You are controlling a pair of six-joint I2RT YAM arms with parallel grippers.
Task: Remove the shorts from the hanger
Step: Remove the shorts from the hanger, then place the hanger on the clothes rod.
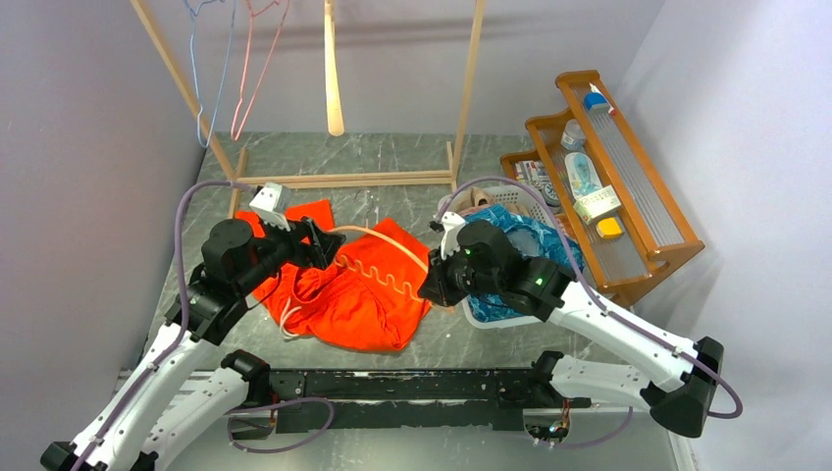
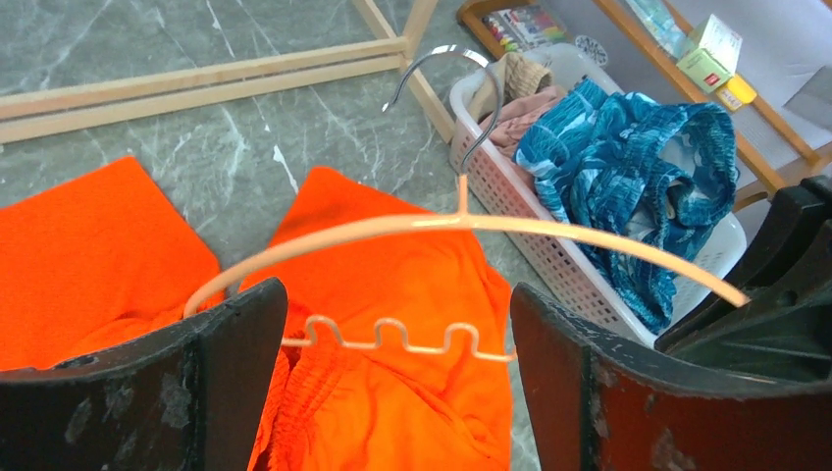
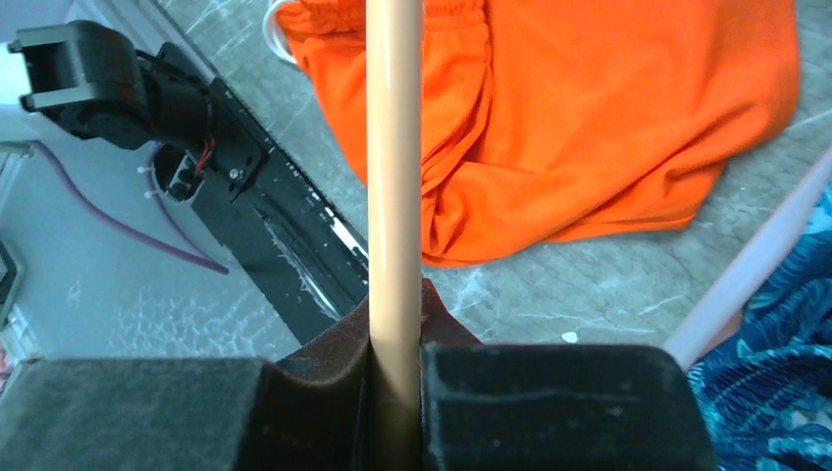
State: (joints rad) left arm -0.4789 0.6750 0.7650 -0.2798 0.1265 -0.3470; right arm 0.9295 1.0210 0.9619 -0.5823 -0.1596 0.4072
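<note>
Your right gripper [image 3: 395,365] clenches the beige hanger [image 2: 549,228]; the left gripper [image 2: 397,343] stands open. The orange shorts [image 1: 358,299] lie on the table [image 1: 392,162] beneath: soft, light, probably best pinched at the waistband [image 2: 309,397].

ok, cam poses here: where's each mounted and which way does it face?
Top external: fixed above and behind the arm bases, looking down over the table; both arms, left claw and right claw show.
Left wrist: looks between its open fingers at the hanger, orange shorts, and basket beyond.
Right wrist: looks along the hanger arm clamped in its pads, leftward across the shorts.
Shared: both wrist views see the hanger and orange shorts.
</note>
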